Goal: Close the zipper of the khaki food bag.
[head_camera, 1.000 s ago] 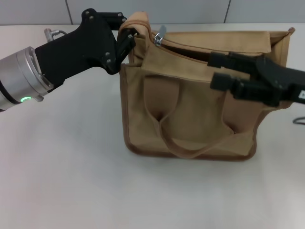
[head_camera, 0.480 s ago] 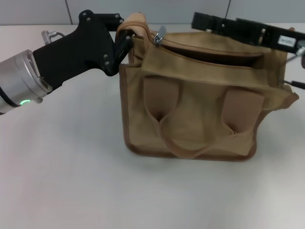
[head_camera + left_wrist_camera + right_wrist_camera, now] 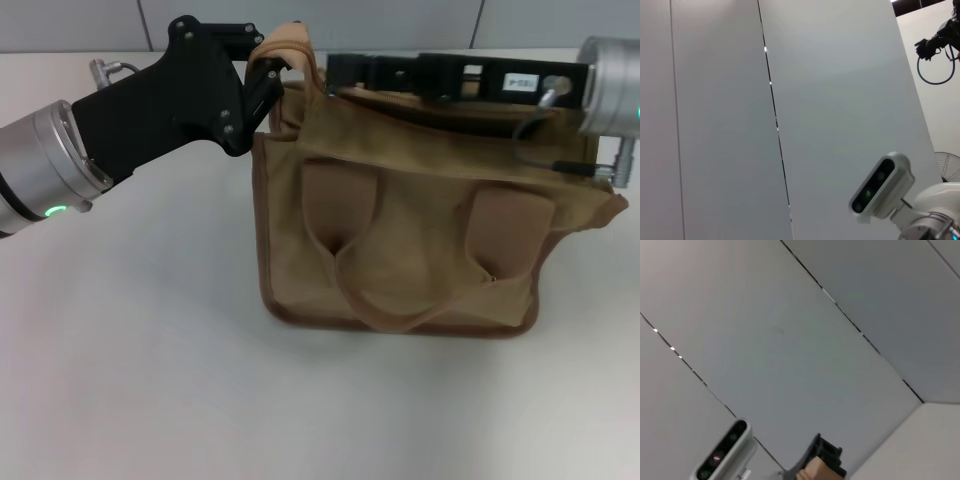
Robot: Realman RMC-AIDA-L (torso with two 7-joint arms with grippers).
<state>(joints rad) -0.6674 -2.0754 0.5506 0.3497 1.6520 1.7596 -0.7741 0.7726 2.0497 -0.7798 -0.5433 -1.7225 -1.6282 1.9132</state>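
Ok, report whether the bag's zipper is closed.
Still open: a dark gap shows along the zipper beneath the right gripper.

The left arm comes in from the robot's left, its silver cylindrical wrist section showing a small green light, with the black housing angled up toward the black left gripper (image 3: pixel 268 75). That gripper's black fingers (image 3: pixel 262 92) are pinched onto the upper end of the khaki food bag (image 3: pixel 400 230), right at its corner.

The right arm reaches across from the robot's right, lying almost level, a silver wrist cylinder at the far right and a thin black cable looping beneath it. The long black right gripper (image 3: pixel 345 72) stretches toward the left gripper, its tip close to that pinched corner. Whether its fingers are parted cannot be made out.
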